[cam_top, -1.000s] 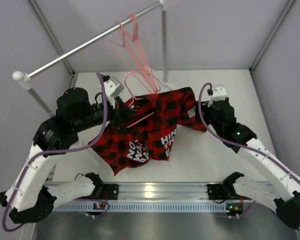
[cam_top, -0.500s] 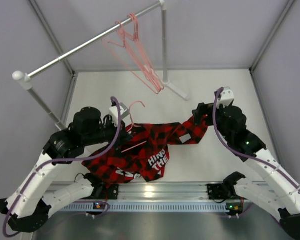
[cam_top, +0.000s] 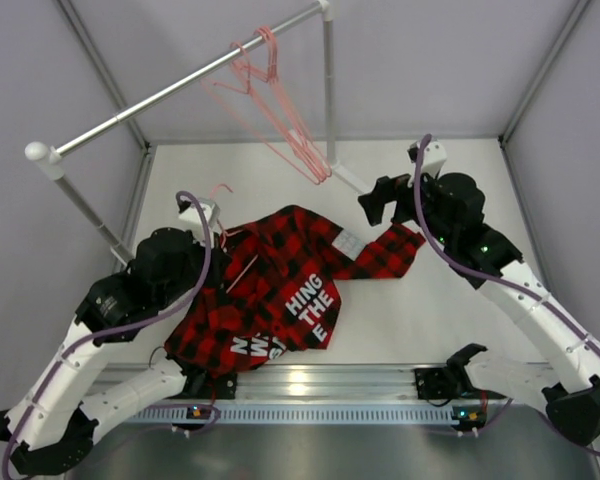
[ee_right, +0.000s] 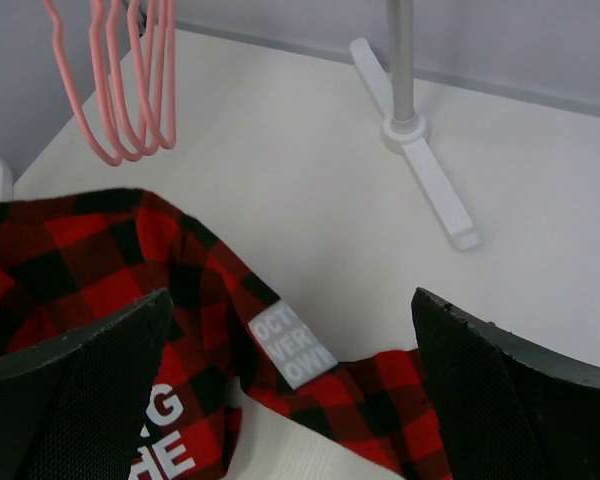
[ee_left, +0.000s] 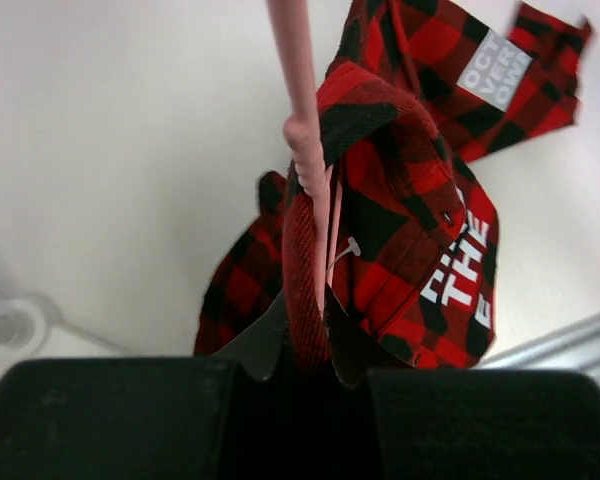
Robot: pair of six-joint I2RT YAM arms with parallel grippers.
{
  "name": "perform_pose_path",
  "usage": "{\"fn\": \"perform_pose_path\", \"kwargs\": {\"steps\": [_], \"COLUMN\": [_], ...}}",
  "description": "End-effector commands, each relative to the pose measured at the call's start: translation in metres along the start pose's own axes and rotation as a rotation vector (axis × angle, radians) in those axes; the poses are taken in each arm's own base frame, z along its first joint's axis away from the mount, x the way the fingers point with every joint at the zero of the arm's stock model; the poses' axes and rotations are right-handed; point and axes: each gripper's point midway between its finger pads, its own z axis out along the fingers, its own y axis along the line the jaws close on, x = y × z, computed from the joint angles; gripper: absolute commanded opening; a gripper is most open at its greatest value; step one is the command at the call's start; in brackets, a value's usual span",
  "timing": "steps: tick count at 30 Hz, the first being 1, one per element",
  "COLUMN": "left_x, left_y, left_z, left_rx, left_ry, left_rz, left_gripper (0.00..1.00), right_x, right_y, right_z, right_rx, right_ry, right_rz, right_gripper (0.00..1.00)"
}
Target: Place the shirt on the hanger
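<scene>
The red-and-black plaid shirt (cam_top: 280, 290) with white lettering lies spread on the white table, one sleeve (cam_top: 390, 250) stretched to the right. The pink wire hanger (cam_top: 220, 190) sits in its collar end, hook pointing to the far side. My left gripper (cam_top: 228, 238) is shut on the shirt's collar edge together with the hanger wire; the left wrist view shows the hanger (ee_left: 302, 110) and the fabric (ee_left: 410, 200) pinched between the jaws of that gripper (ee_left: 305, 340). My right gripper (cam_top: 380, 200) is wide open and empty, above the sleeve. In the right wrist view that gripper (ee_right: 295, 390) hovers over the shirt's grey label (ee_right: 290, 350).
A white clothes rail (cam_top: 180, 85) crosses the back left, with several more pink hangers (cam_top: 280, 110) hanging on it, also in the right wrist view (ee_right: 130, 80). Its post (cam_top: 328, 80) and foot (ee_right: 420, 170) stand at the back centre. An aluminium rail (cam_top: 310, 385) runs along the near edge.
My right gripper has let go of the sleeve and pulled up and back. My left gripper has carried the hanger and collar leftwards and lower, and the shirt has settled onto the table.
</scene>
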Motion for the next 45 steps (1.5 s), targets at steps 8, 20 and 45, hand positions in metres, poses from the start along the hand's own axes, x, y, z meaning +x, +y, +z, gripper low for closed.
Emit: {"fn": "perform_pose_path", "kwargs": {"steps": [8, 20, 45], "left_x": [-0.095, -0.141, -0.172], "left_y": [0.085, 0.118, 0.18], "left_z": [-0.04, -0.028, -0.035], "left_rx": [-0.587, -0.832, -1.196], "left_ry": [-0.321, -0.284, -0.412], "left_rz": [-0.219, -0.248, -0.375], "left_gripper": [0.0, 0.0, 0.0], "right_x": [-0.017, -0.011, 0.027], "right_y": [0.017, 0.026, 0.036], "right_z": [0.024, 0.028, 0.032], "right_rx": [-0.08, -0.121, -0.167], "right_ry": [-0.038, -0.025, 0.115], "right_rz": [0.049, 0.122, 0.113], "right_gripper": [0.99, 1.0, 0.99]}}
